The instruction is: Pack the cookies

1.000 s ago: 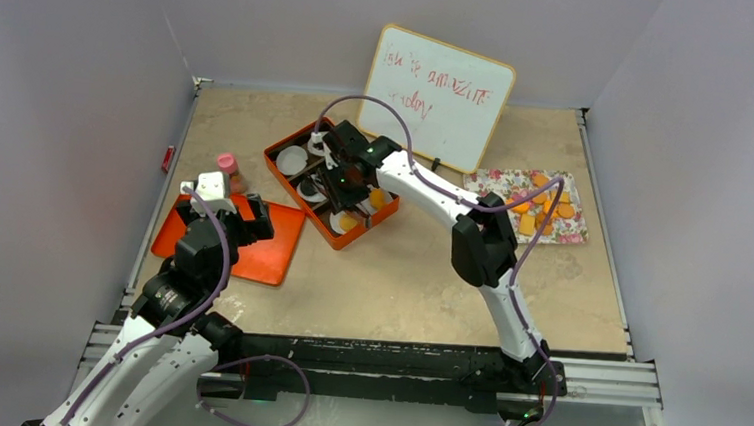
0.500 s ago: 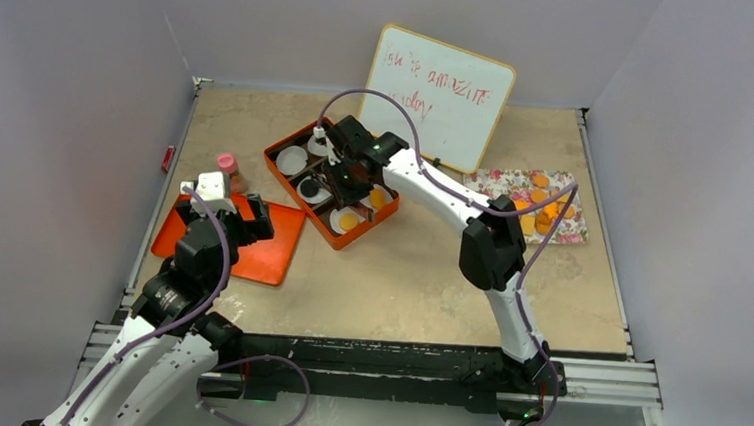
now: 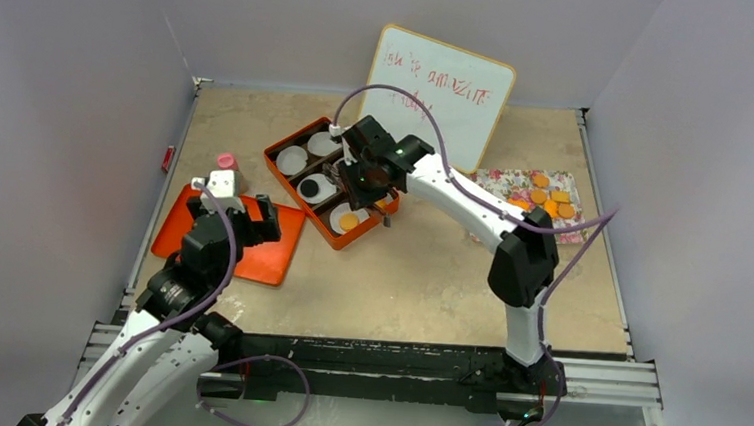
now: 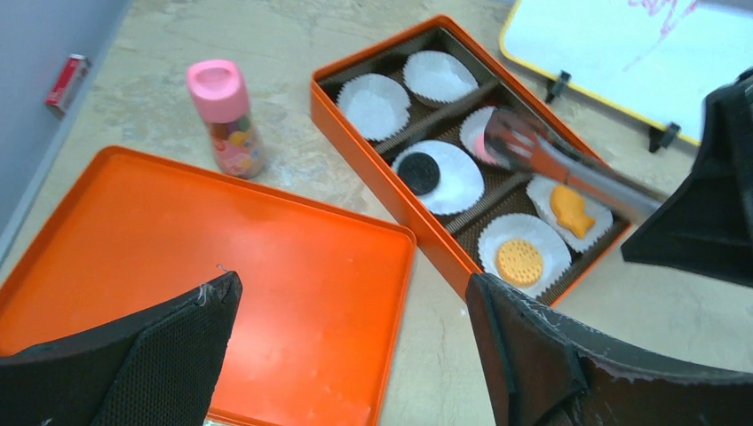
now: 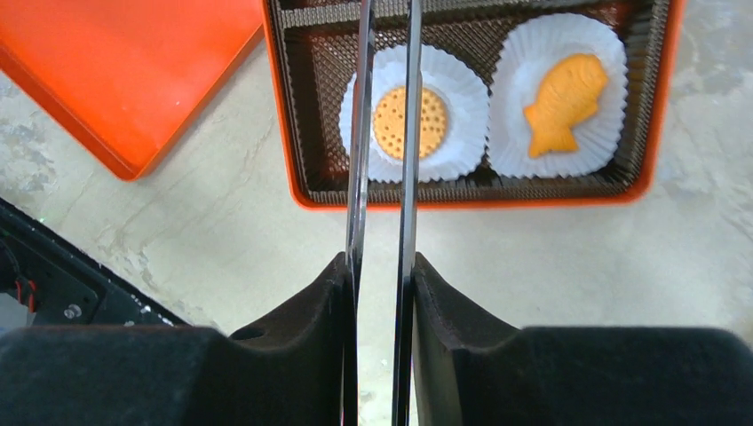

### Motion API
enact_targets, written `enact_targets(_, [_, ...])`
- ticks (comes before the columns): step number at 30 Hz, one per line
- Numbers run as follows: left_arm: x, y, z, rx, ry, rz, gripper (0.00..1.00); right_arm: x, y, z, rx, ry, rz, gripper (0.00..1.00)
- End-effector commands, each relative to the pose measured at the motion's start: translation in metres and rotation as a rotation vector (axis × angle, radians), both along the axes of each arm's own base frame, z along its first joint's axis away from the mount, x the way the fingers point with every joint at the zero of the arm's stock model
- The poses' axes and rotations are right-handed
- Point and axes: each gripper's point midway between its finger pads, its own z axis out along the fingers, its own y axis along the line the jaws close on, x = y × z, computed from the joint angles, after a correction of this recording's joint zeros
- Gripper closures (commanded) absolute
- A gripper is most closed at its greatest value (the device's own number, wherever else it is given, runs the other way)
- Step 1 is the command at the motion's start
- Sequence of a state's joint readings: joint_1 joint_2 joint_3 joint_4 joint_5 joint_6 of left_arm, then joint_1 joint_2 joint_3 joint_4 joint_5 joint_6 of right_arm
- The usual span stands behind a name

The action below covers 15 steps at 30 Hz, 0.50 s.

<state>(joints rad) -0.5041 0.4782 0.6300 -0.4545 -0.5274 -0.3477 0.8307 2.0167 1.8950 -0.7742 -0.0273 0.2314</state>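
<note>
An orange box (image 3: pixel 303 199) holds white paper cups. In them lie a round orange cookie (image 4: pixel 519 261), a fish-shaped orange cookie (image 4: pixel 571 209), a black cookie (image 4: pixel 419 174) and a pink cookie (image 4: pixel 482 147). My right gripper (image 3: pixel 368 172) is shut on metal tongs (image 4: pixel 559 164), whose tips reach over the pink cookie's cup. In the right wrist view the gripper (image 5: pixel 380 262) holds the tong blades (image 5: pixel 408 106) over the round cookie (image 5: pixel 391 124), beside the fish cookie (image 5: pixel 564 102). My left gripper (image 4: pixel 351 284) is open and empty above the orange tray (image 4: pixel 178 257).
More orange cookies (image 3: pixel 544 200) lie on a floral napkin at the right. A pink-capped bottle (image 4: pixel 226 115) stands left of the box. A whiteboard (image 3: pixel 436 97) leans at the back. Walls close in the table.
My right arm has swung to the right, drawing the tongs toward the box's right side. My left gripper has shifted slightly.
</note>
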Motion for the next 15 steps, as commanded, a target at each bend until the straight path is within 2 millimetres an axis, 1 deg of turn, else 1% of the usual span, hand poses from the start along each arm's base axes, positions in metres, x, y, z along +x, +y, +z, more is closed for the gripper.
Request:
enact_targets(1, [0.009, -0.027, 0.009, -0.041, -0.007, -0.12, 0.04, 0.007, -0.025, 0.04, 0.024, -0.118, -0.072, 0.69])
enact_targets(4, [0.013, -0.045, 0.004, -0.06, 0.027, -0.195, 0.05, 0.009, -0.048, 0.044, 0.021, -0.137, -0.123, 0.68])
enact_targets(8, [0.017, -0.068, -0.003, -0.082, 0.068, -0.289, 0.07, 0.013, -0.086, 0.051, 0.017, -0.162, -0.213, 0.66])
enact_targets(9, [0.018, -0.074, -0.004, -0.087, 0.078, -0.316, 0.07, 0.014, -0.097, 0.052, 0.017, -0.166, -0.242, 0.66])
enact_targets(10, [0.02, -0.079, -0.006, -0.09, 0.09, -0.337, 0.07, 0.014, -0.11, 0.049, 0.009, -0.162, -0.272, 0.66])
enact_targets(12, [0.022, -0.09, -0.01, -0.097, 0.114, -0.384, 0.07, 0.017, -0.136, 0.05, 0.012, -0.168, -0.342, 0.65])
enact_targets(15, [0.027, -0.108, -0.017, -0.104, 0.155, -0.455, 0.07, 0.015, -0.17, 0.055, 0.004, -0.196, -0.426, 0.62])
